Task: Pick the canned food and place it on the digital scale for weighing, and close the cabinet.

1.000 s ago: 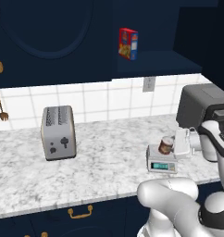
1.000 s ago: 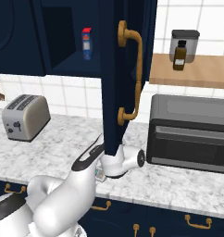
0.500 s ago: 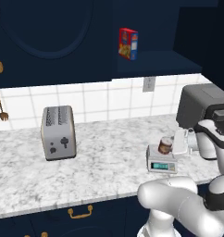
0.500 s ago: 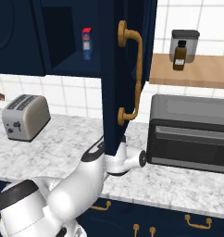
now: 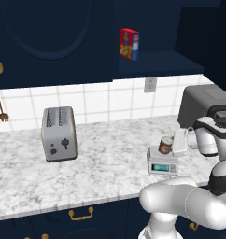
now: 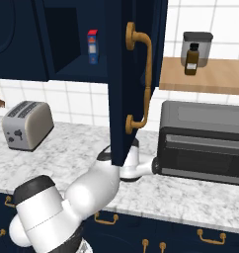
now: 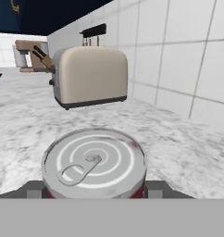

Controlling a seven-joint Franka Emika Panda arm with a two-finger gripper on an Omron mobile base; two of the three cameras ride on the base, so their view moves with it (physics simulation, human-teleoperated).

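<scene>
The canned food stands upright on the flat top of the digital scale, which sits on the marble counter near its front edge, with its teal display facing forward. In the left base view the gripper is right beside the tin on its right side, but whether its fingers are pressed on the tin or slightly apart from it cannot be told. In the hand view the tin's silver lid with its pull ring lies close below the camera, and two small dark finger tips show at either side of the tin. Farther along the counter stands the grey toaster, well apart from the scale. The navy cabinet stands open: its door juts out edge-on toward the right base camera, brass handle forward. A red-blue-yellow box stands on the shelf inside. To the right of the scale is a dark toaster oven
</scene>
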